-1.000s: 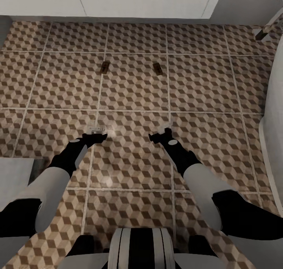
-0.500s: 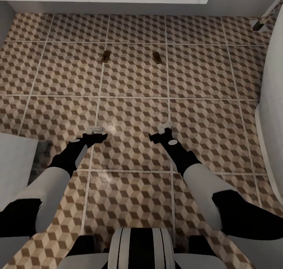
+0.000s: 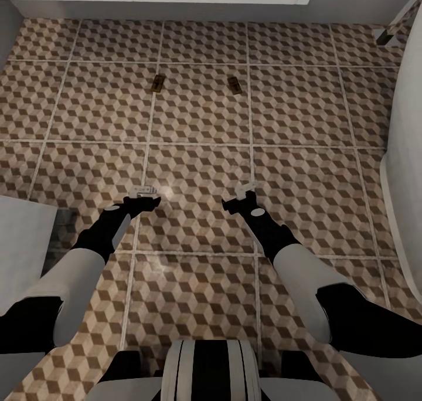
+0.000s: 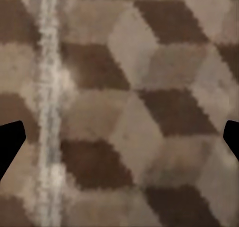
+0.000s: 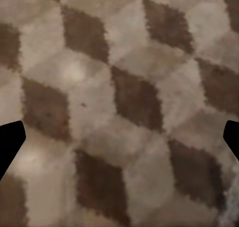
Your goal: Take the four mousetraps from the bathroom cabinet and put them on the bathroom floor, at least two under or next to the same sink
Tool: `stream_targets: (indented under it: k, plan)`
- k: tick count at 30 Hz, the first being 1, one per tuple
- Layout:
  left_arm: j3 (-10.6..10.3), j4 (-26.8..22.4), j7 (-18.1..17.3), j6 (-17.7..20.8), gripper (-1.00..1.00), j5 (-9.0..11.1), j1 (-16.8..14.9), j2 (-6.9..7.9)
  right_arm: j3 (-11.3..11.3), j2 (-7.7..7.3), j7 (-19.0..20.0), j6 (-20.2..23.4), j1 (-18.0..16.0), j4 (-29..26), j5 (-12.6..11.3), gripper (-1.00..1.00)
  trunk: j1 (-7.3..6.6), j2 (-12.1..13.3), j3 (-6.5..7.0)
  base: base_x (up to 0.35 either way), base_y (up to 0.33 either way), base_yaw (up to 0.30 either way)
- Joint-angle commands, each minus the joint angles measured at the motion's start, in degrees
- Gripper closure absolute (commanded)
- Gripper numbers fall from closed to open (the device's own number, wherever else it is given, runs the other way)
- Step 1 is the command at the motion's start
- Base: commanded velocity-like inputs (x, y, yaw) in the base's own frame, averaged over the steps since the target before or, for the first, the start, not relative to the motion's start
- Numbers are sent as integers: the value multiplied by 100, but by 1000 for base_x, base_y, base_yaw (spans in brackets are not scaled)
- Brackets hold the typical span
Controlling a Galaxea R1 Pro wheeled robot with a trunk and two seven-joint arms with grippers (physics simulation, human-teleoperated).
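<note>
Two mousetraps, one [image 3: 156, 84] on the left and one [image 3: 235, 85] on the right, are lying flat on the cube-patterned bathroom floor [image 3: 199, 119]. Both are sitting well ahead of the robot's arms. The left claw [image 3: 142, 193] and right claw [image 3: 243, 191] are hovering low over bare tiles, each spread wide and gripping nothing, side by side.

Two mousetraps lay on the bathroom floor [image 3: 199, 125], the left mousetrap [image 3: 156, 84] and the right mousetrap [image 3: 235, 85] side by side but apart, ahead of both arms. The left hand [image 3: 144, 191] and right hand [image 3: 244, 189] hung nearer the robot, above the floor.
</note>
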Motion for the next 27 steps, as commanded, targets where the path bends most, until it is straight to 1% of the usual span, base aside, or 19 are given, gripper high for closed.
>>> stream_targets:
  k: [1, 7, 27]
  plan:
    - [-6, -14, -13, 36, -100, 11, 0, 3, -2, 0, 14, 33, 1, -11, 60, -100, -1, -1, -3, -2, 0, 0]
    - [-6, -24, -13, 37, -100, 11, 0, 2, -2, 0, 14, 28, -3, -11, 59, -100, -1, -1, -3, 0, 0, 0]
    - [-13, -9, -13, 40, -100, 11, 0, 2, -1, 0, 14, 24, 3, -11, 58, -100, -52, 26, 441, 0, 0, 0]
